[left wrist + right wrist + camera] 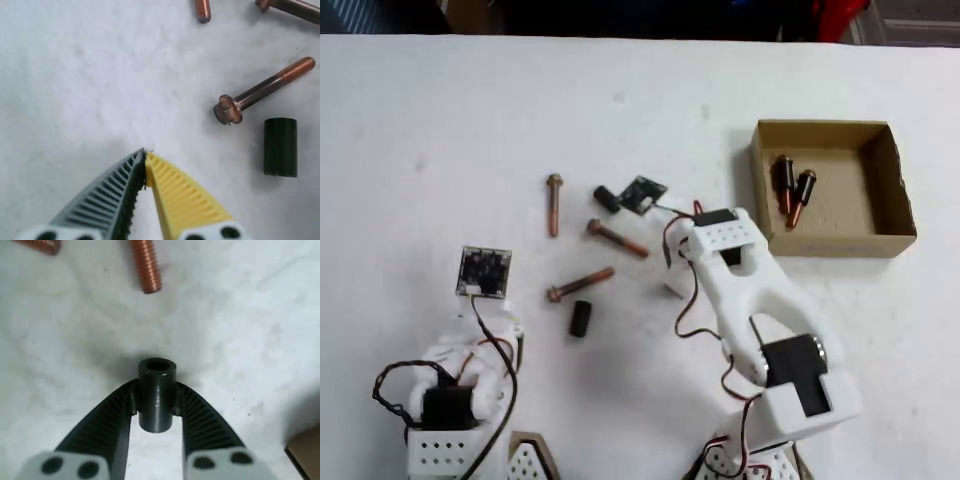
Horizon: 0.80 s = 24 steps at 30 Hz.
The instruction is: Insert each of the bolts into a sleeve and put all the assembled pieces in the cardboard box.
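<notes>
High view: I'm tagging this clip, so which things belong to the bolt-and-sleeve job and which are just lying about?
Job: loose bolts; loose sleeves; gripped sleeve in right tool; cardboard box; assembled pieces inside.
Just there: white table; red object beyond its far edge.

White tbl [420,120], red obj. [840,15] behind.

The table [420,120] is plain white. Three bolts [617,239] at centre frame are coppery, and the loose sleeve [580,319] below them is black. The cardboard box [880,240] at upper right is brown (two black-and-copper pieces [786,180] inside). The left gripper [145,152] has ribbed fingers [100,200], one grey, one yellow. The right gripper [156,390] is ribbed black, like the held sleeve [157,412].
</notes>
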Available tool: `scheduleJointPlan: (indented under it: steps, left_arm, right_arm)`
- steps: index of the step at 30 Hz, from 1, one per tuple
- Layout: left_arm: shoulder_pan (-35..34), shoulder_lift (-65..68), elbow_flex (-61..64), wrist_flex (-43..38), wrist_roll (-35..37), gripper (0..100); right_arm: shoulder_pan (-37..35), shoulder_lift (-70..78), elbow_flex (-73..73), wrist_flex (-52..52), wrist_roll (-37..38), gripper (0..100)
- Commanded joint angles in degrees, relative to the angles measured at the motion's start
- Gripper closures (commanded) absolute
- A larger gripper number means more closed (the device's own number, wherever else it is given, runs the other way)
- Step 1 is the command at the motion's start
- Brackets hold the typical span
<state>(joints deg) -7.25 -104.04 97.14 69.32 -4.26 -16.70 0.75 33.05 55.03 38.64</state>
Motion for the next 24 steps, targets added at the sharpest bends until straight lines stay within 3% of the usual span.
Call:
scheduleJointPlan:
  steps: [1, 18, 24]
  left_arm:
    - [-0.48, -0.75, -0.18, -1.05, -0.44, 98]
    - [-0.22, -0.75, -0.18, -0.7, -0.44, 98]
    - [-0.22, -0.75, -0.18, -0.7, -0.44, 98]
  right_arm:
    - [0.4, -9.54, -1.23, 4.7, -0.62, 98.2]
    - [0.75, -48.31, -0.97, 25.71, -0.7, 98.2]
    - [0.84, -63.16, 7.3, 27.38, -0.7, 98.1]
